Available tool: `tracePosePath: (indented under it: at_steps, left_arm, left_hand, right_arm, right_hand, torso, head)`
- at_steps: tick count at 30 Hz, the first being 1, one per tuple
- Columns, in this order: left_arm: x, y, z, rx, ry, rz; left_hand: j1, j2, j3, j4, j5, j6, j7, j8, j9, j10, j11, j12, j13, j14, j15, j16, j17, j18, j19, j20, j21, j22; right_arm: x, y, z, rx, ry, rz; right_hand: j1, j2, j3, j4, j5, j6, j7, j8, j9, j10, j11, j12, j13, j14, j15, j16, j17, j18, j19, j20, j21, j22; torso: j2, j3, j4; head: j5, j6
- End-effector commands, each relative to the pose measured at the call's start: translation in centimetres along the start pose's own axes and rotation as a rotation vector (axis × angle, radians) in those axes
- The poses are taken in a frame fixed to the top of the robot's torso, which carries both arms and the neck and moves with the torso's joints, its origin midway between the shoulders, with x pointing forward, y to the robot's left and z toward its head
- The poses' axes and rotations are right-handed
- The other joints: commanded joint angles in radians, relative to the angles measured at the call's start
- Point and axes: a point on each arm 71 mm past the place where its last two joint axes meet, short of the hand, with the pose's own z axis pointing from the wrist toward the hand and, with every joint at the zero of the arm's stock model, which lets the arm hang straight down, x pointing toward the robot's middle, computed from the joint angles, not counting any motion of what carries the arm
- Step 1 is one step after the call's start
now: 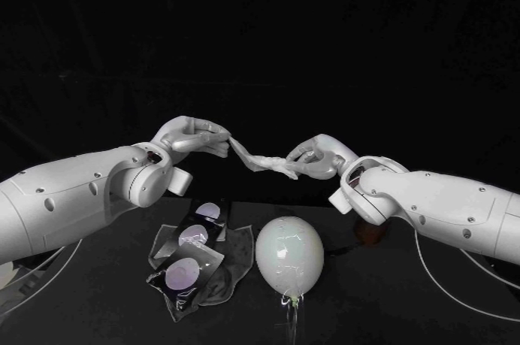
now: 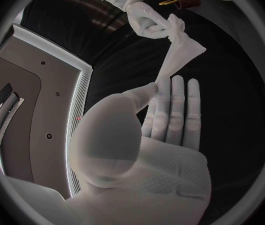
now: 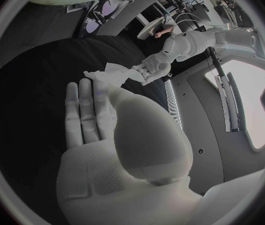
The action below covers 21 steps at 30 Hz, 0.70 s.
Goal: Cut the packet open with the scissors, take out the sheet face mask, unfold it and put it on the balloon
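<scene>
1. Above and behind the balloon (image 1: pixel 289 253), the sheet face mask (image 1: pixel 255 158) hangs in the air as a narrow, twisted strip, stretched between the robot's two arms.
2. The packet (image 1: pixel 193 256) lies crumpled and apparently opened on the black table (image 1: pixel 98 300), just beside the balloon on the robot's left-arm side. From that, the cutting and the taking-out look done.
3. Unfolding appears to be the step in hand. The mask is bunched and rolled on itself rather than spread flat, and no eye or mouth openings can be made out.
4. Left to do, by this reading, is opening the sheet to its full face shape, then bringing it down to the balloon and laying it over the top. The balloon lies bare on the table, well below the mask.
5. The left robot hand (image 1: pixel 193 138) is raised above the packet's side of the balloon. It is clamped on one end of the mask, the thumb pressing the sheet against fingers that reach out straight.
6. The right robot hand (image 1: pixel 315 158) is held up on the balloon's other side, a little lower, thumb and fingertips pinching the mask's wadded end.
7. The two hands face each other with only the short span of mask between them.
</scene>
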Motion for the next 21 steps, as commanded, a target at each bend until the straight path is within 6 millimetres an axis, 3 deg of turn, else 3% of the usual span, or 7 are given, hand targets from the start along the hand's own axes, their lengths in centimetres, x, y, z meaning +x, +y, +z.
tracePosePath:
  at_steps: [1, 21]
  left_arm:
    - [-0.4, 0.3, -0.2, 0.006, -0.042, -0.006]
    - [1.2, 4.7, -1.9, -0.097, -0.123, -0.194]
  left_hand:
    - [0.000, 0.008, 0.006, 0.001, 0.003, 0.005, 0.001, 0.003, 0.213, -0.007, 0.001, 0.004, 0.001, 0.002, -0.004, 0.005, 0.001, 0.013, -0.005, 0.001, 0.007, 0.001]
    - [-0.010, 0.000, 0.012, 0.016, 0.003, -0.014, 0.009, -0.006, 0.222, -0.043, 0.010, 0.000, 0.009, -0.024, 0.008, -0.002, 0.003, 0.008, -0.034, 0.013, 0.001, 0.000]
  right_arm:
    - [-0.5, 0.2, 0.0, 0.009, -0.027, -0.064]
    - [-1.6, 2.2, -0.2, -0.049, -0.166, -0.016]
  right_hand:
    - [-0.005, -0.006, 0.008, -0.001, 0.003, 0.008, -0.002, 0.012, 0.047, 0.009, 0.000, -0.006, -0.001, 0.005, 0.000, -0.006, -0.001, 0.004, 0.005, -0.001, 0.005, 0.002]
    - [-0.039, -0.017, 0.058, -0.029, 0.002, 0.011, -0.004, 0.018, 0.048, 0.023, -0.002, -0.013, 0.000, 0.020, -0.003, -0.014, -0.008, 0.003, -0.005, -0.006, 0.030, 0.037]
  torso:
    - [0.001, 0.0003, 0.0007]
    - [0.002, 0.0003, 0.0005]
  head:
    - [-0.002, 0.001]
    - [-0.010, 0.001]
